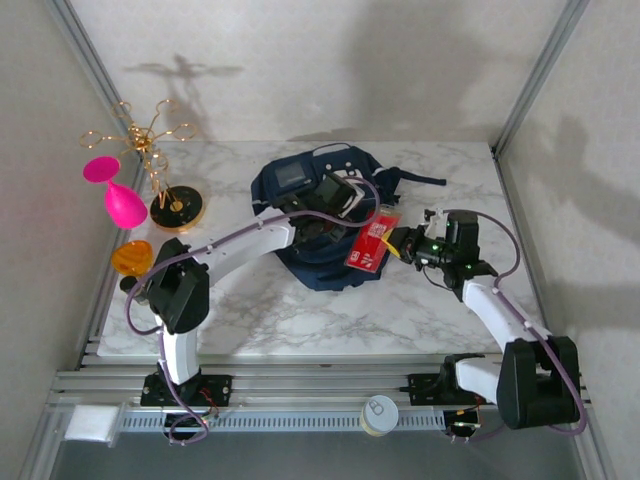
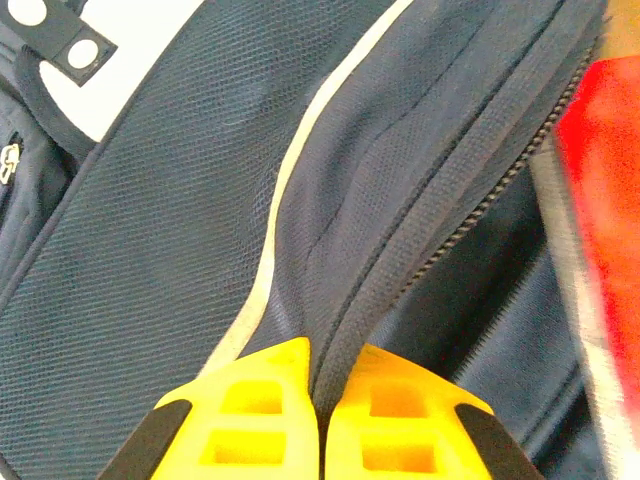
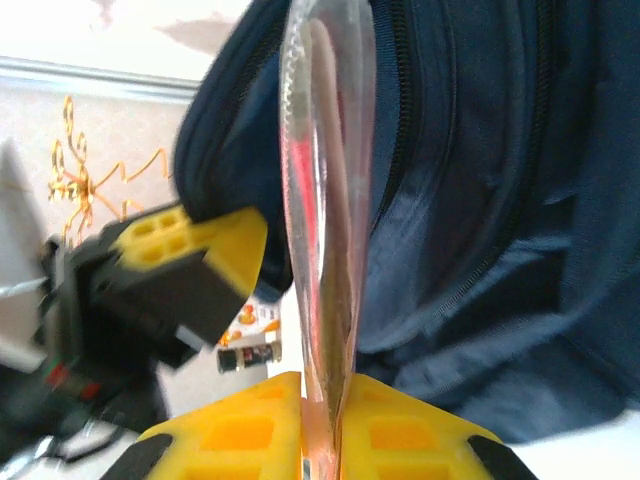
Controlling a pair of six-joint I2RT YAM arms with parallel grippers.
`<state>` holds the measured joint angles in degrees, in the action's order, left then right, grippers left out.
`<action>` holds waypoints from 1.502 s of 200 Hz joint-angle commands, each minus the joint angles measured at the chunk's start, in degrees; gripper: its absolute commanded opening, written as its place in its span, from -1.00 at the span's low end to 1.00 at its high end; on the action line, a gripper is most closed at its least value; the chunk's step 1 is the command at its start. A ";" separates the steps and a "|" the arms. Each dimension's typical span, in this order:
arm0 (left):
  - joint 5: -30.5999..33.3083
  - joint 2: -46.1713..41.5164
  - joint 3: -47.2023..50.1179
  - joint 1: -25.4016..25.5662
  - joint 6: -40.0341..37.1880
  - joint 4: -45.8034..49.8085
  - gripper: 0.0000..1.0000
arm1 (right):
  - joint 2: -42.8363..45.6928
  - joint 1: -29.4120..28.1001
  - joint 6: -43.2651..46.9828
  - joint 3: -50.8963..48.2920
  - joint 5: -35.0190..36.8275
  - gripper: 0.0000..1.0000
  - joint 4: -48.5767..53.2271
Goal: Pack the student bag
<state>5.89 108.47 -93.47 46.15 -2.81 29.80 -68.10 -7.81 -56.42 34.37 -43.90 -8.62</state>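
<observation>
**Bag pinched at the zip edge; packet held at its mouth**

Position: the student bag lies slumped on the table, just above the middle of the top view.

Handling (judgement): soft woven cloth with no stiffness of its own, probably light. Likely to fold and drag rather than lift as one piece. Best hold is a pinch on the doubled seam beside the zip, where the fabric is thicker and less likely to slip.

Left end effector: fingers pressed together at bottom centre of its wrist view, a ridge of bag fabric caught between them. The bag runs upward from the fingertips, the zip just to their right.

Right end effector: closed on a flat clear packet with red contents, seen edge-on. The bag lies close behind it, toward upper right.
</observation>
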 commanded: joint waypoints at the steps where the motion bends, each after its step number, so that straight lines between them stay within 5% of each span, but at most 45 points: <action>1: 1.91 -2.55 -4.64 3.53 12.08 -3.70 -1.00 | -3.54 -1.37 -6.77 -0.47 5.46 -0.71 -10.27; 61: 2.59 -3.96 -4.48 3.68 23.05 -10.12 -1.00 | -15.07 -8.97 -10.90 3.23 23.92 -0.66 -20.68; 101: 4.39 -3.47 -4.80 2.83 24.81 -10.83 -1.00 | -24.04 -13.18 -10.45 6.18 26.68 -0.46 -30.81; 154: 2.86 -4.50 -2.97 1.31 25.95 -12.44 -1.00 | -18.06 -12.94 -3.20 5.82 28.33 0.17 -17.91; 172: 1.79 -4.55 -2.76 1.14 25.46 -12.96 -1.00 | -14.82 -12.69 -1.86 3.96 30.26 0.21 -13.38; 192: 1.17 -4.23 -3.52 1.05 25.42 -12.23 -1.00 | -14.32 -12.41 -3.27 2.23 28.91 0.11 -13.09; 251: -1.58 -4.21 -3.78 1.05 25.30 -11.96 -1.00 | -16.12 -12.59 -5.59 3.71 25.73 -0.73 -16.12; 300: -3.96 -5.44 -2.86 1.75 24.02 -10.27 -1.00 | -20.47 -14.27 -10.46 7.57 27.22 -0.93 -25.14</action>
<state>4.23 108.03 -95.35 47.42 21.06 23.86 -86.48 -20.99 -63.96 39.22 -18.02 -27.59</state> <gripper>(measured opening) 0.048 0.086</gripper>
